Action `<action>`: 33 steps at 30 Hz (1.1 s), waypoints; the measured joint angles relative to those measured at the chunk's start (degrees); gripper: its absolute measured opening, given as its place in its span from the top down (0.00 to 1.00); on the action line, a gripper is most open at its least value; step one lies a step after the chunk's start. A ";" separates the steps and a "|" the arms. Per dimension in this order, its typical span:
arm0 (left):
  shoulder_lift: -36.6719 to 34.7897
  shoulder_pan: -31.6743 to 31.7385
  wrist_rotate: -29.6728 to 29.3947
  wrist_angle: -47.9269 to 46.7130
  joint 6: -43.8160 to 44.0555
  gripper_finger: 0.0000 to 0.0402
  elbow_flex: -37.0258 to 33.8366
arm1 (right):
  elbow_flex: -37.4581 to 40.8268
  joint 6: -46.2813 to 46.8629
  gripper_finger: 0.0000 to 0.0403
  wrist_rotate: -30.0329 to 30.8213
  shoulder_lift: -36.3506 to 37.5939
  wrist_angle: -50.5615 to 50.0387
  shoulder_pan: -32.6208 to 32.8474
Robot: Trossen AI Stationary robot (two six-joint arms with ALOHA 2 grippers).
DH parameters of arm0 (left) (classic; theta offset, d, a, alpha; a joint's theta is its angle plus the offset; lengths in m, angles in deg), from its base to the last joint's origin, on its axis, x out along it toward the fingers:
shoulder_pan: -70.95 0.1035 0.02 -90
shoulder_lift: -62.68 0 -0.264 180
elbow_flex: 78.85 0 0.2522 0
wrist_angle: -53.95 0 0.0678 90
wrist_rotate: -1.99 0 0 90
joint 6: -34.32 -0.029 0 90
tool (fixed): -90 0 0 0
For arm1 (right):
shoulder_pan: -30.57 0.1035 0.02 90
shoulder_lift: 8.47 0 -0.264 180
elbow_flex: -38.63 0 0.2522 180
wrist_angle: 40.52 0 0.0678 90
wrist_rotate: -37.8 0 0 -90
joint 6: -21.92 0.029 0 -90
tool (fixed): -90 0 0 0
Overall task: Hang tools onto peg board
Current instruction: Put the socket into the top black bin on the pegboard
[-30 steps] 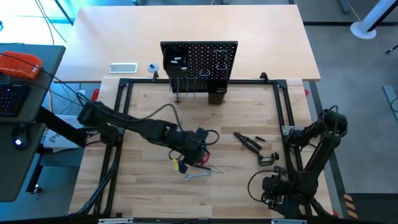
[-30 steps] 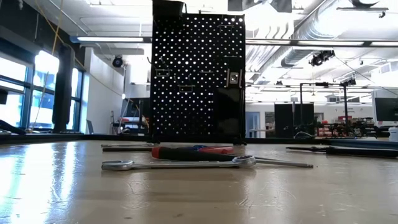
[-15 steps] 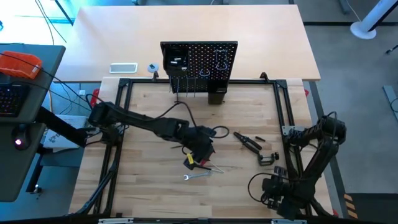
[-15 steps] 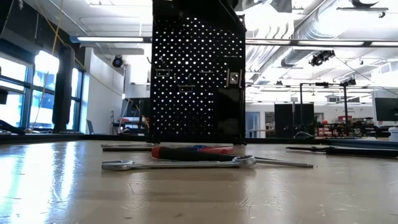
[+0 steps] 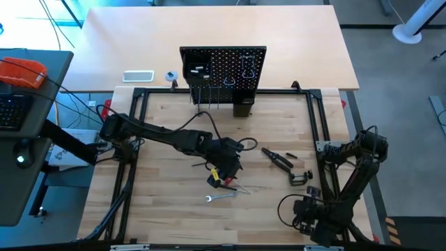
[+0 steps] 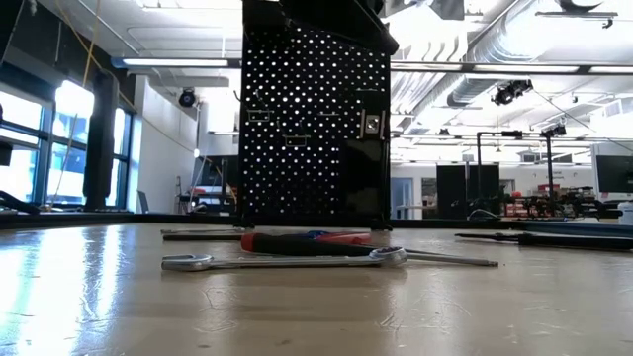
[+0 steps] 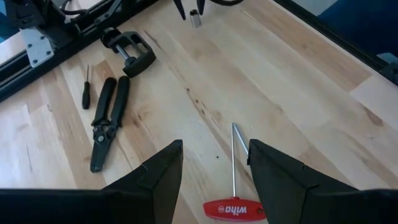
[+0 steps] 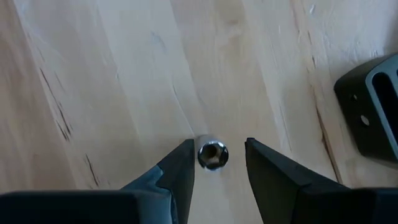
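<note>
The black peg board (image 5: 223, 70) stands upright at the table's far edge. My left gripper (image 5: 227, 171) hangs open over mid-table. A red-handled tool (image 7: 234, 208) with a thin silver shaft (image 7: 234, 158) lies flat on the wood below and between its fingers, untouched. A silver wrench (image 5: 221, 197) lies just nearer. Black pliers (image 7: 106, 121) and a black C-clamp (image 7: 127, 53) lie to the right. My right gripper (image 8: 217, 158) points down near the right front, open. A small silver socket (image 8: 212, 154) stands on end between its fingers, with a gap on each side.
A slim small screwdriver (image 7: 86, 93) lies beside the pliers. A black metal frame (image 5: 139, 139) borders the wooden work area. A black bracket (image 8: 373, 106) sits close to the right gripper. Bare wood stretches across the left and near parts of the table (image 5: 160, 202).
My left gripper has shifted slightly sideways and sunk a little, staying above the red-handled tool. The tools on the table have stayed where they were.
</note>
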 joint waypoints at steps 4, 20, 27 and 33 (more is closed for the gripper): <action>0.00 0.00 0.02 -0.10 0.47 0.56 0.00 | 0.00 -0.13 0.66 0.24 -0.42 0.01 -0.44; 0.00 -0.07 -0.02 -0.46 0.97 0.56 0.00 | 0.04 0.48 0.80 -1.71 -3.45 0.75 -0.42; 0.00 0.28 -0.02 -0.41 1.26 0.56 0.00 | 0.04 0.46 0.87 -1.34 -3.43 0.62 -0.44; 0.00 0.74 -0.13 -0.33 1.98 0.56 0.00 | 0.04 1.53 0.87 0.75 -2.97 0.79 -0.57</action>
